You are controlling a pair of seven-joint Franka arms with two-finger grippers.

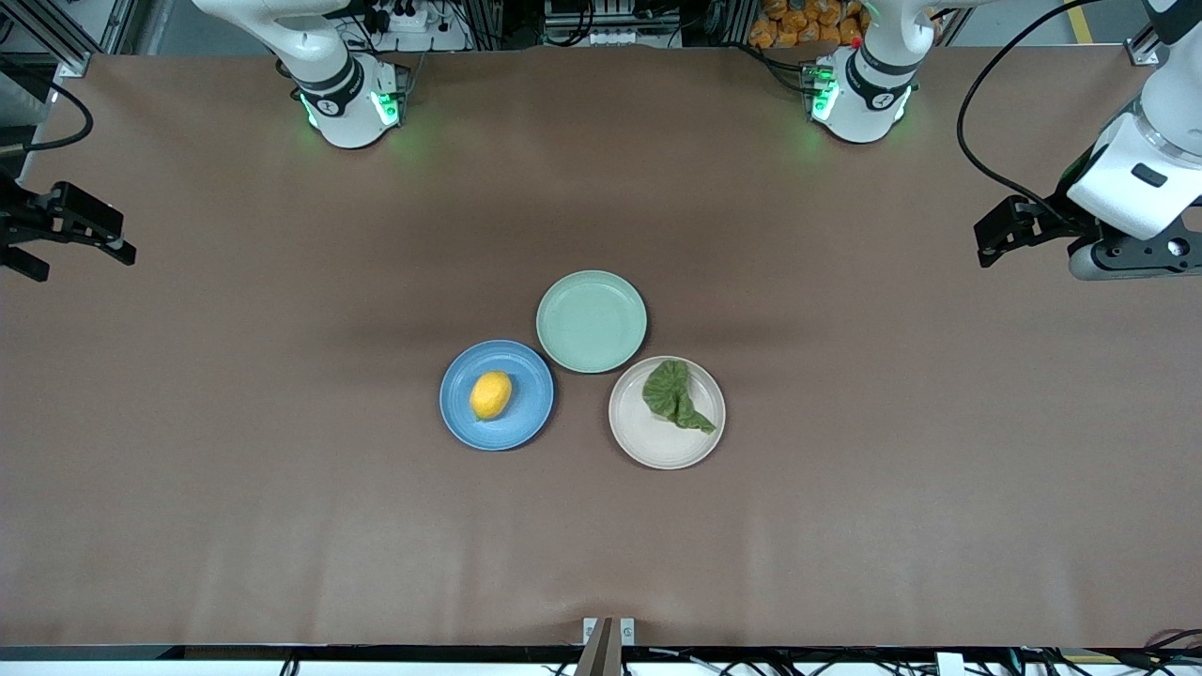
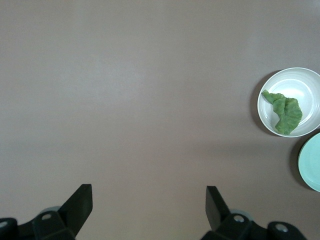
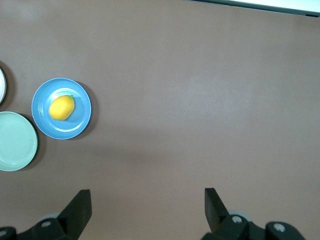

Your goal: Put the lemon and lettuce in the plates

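Note:
The yellow lemon (image 1: 490, 394) lies in the blue plate (image 1: 531, 371) at the table's middle. The crinkled green lettuce (image 1: 671, 394) lies in the beige plate (image 1: 657, 443), beside the blue one toward the left arm's end. My left gripper (image 1: 984, 242) is open and empty over bare table at the left arm's end. My right gripper (image 1: 84, 258) is open and empty over the right arm's end. The left wrist view shows the open left gripper (image 2: 149, 200), lettuce (image 2: 285, 111) and beige plate (image 2: 300, 82). The right wrist view shows the open right gripper (image 3: 147, 202), lemon (image 3: 62, 107) and blue plate (image 3: 80, 122).
A pale green plate (image 1: 592, 321) with nothing in it sits close to both other plates, farther from the front camera. It also shows in the left wrist view (image 2: 312, 162) and in the right wrist view (image 3: 15, 141). Brown table surface (image 1: 845, 526) surrounds the plates.

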